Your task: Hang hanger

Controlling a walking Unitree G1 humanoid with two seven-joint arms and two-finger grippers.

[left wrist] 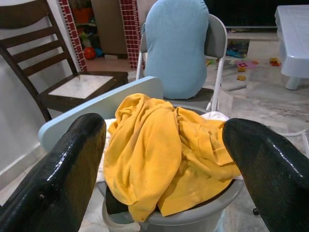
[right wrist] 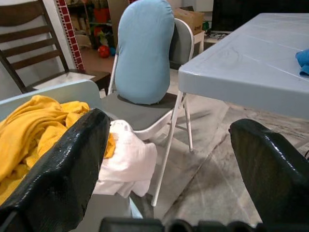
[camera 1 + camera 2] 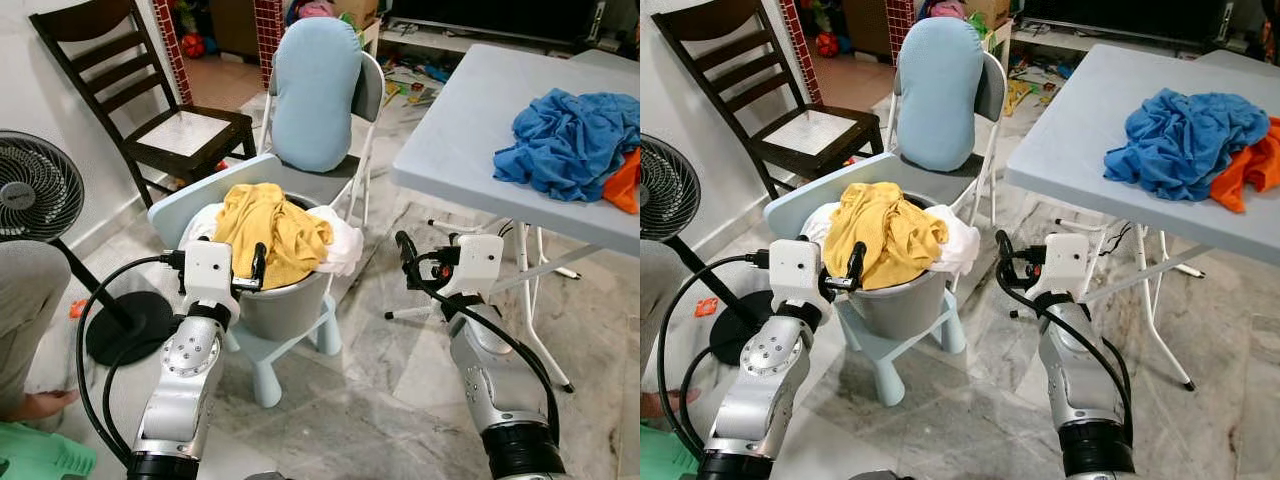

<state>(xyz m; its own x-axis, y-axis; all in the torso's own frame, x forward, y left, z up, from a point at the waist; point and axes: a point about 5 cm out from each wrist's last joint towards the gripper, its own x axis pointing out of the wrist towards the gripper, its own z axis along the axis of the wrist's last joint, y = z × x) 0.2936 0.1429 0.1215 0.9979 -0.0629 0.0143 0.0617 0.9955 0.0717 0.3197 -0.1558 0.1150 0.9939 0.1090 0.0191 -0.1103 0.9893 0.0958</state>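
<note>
A yellow garment (image 3: pixel 270 232) lies heaped on a grey bucket (image 3: pixel 285 300), with a white cloth (image 3: pixel 340 240) beside it. The bucket stands on a small pale blue child's chair (image 3: pixel 215 195). My left gripper (image 3: pixel 220 258) is at the bucket's near left rim, open, with the yellow garment (image 1: pixel 159 150) ahead between its fingers (image 1: pixel 63 179). To the right of the bucket my right gripper (image 3: pixel 428 255) hovers above the floor, open and holding nothing. Past its fingers (image 2: pixel 58 169) lie the white cloth (image 2: pixel 128 162) and a folding chair's leg.
A folding chair with a light blue cushion (image 3: pixel 318 90) stands behind the bucket. At the right, a grey table (image 3: pixel 470 130) carries blue (image 3: pixel 575 140) and orange (image 3: pixel 625 180) clothes. A fan (image 3: pixel 35 190), a dark wooden chair (image 3: pixel 150 110) and a person's leg (image 3: pixel 25 310) are on the left.
</note>
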